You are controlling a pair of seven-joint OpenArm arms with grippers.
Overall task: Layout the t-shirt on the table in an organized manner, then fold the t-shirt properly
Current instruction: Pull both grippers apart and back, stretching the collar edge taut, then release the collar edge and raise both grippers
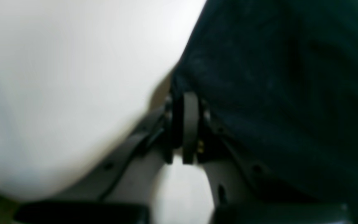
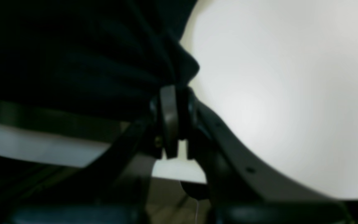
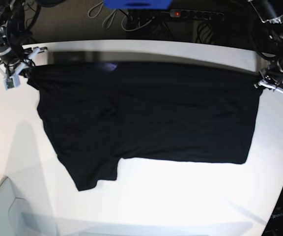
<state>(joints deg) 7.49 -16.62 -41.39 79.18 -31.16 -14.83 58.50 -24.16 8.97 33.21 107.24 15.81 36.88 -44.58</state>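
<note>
The black t-shirt hangs stretched between both grippers, its upper edge along the far side of the white table and its lower part draped on the tabletop. A faint purple patch shows near the top edge. My left gripper, at the right of the base view, is shut on one corner of the shirt. In the left wrist view its closed gripper pinches the t-shirt above the table. My right gripper is shut on the other corner. The right wrist view shows that gripper clamping the t-shirt above the table.
Cables and a power strip lie behind the table's far edge, with a blue object above them. A grey box sits at the lower left. The table's curved edge runs down the right side.
</note>
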